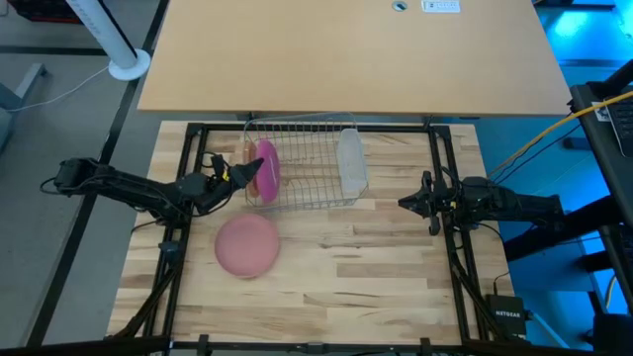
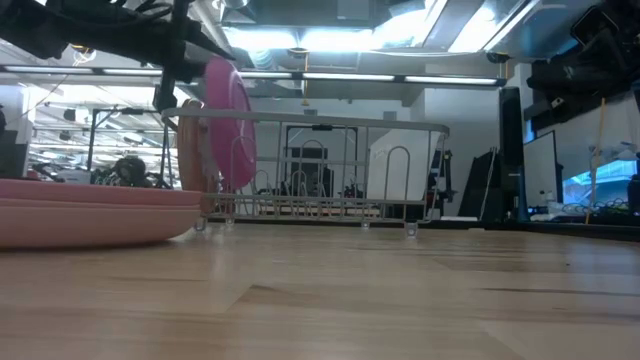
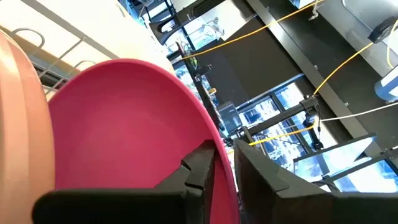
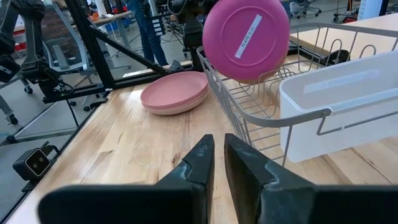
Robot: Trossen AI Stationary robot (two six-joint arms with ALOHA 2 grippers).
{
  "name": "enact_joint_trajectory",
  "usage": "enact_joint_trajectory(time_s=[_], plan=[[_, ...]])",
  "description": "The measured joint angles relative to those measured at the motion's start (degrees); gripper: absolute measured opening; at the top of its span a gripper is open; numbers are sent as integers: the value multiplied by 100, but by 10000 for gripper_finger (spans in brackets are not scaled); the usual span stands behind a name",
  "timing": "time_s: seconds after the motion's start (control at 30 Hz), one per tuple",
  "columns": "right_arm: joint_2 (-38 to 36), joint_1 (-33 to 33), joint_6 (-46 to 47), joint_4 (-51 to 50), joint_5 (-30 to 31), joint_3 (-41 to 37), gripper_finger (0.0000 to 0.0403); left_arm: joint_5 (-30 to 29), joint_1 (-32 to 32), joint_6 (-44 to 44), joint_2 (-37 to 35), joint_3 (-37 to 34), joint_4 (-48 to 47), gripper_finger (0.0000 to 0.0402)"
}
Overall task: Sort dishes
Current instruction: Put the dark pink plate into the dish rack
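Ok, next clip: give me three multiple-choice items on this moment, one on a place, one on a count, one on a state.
1. Where is the pale pink plate?
A. flat on the table in front of the wire rack
B. standing in the rack
C. in the right claw

2. How many plates stand on edge in the rack?
A. none
B. two
C. three

3. What is the left claw doing?
A. resting far from the rack
B. at the rim of the magenta plate, fingers slightly apart
C. carrying the translucent cup

Answers: 1 A, the high view shows it flat on the wood, outside the rack. 2 B, the magenta plate and the tan-orange plate stand side by side. 3 B, the left wrist view shows the rim between its fingers with a gap; the right claw waits slightly open at the table's right side.
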Motion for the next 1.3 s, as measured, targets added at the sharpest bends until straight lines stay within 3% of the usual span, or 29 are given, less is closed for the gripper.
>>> enact_joint_trajectory(time_s=[0.33, 0.67, 1.0, 1.3], plan=[[0, -1, 0, 2, 0, 0, 44, -688, 133, -95, 0, 0, 4, 52], [0, -1, 0, 2, -2, 0, 44, -693, 700, -73, -3, 0, 4, 49], [0, 0, 0, 0, -2, 0, 44, -514, 761, 30, -3, 2, -461, 57], [0, -1, 1, -2, -2, 0, 44, -432, 761, 274, -3, 2, -518, 98]])
